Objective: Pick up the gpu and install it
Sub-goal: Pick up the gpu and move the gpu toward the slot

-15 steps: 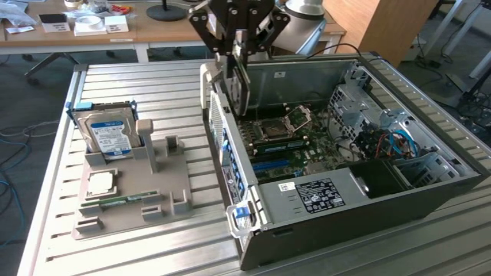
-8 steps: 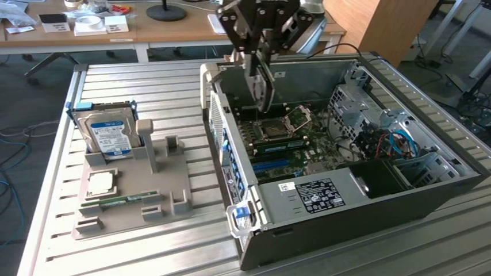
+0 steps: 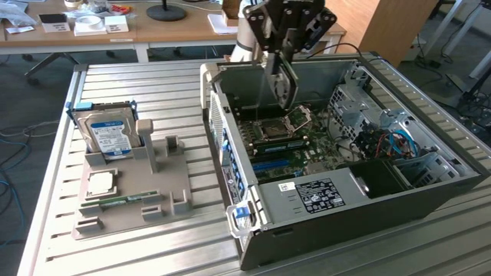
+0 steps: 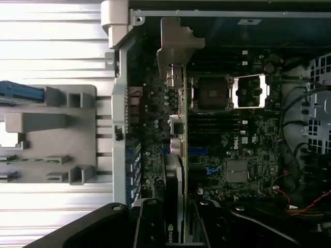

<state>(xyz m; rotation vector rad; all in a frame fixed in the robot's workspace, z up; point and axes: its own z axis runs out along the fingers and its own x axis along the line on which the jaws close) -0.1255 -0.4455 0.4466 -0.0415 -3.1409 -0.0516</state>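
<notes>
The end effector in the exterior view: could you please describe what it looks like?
The end effector is black, built from angular linked plates with visible pivot bolts, and narrows toward its tip. It is mounted on a pale, rounded arm section.

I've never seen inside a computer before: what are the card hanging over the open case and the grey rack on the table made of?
The gpu looks like green circuit board, with a pale, dull metal bracket at one end. The grey rack looks like matte plastic, perhaps printed: uniform colour, blocky shapes, no shine.
</notes>
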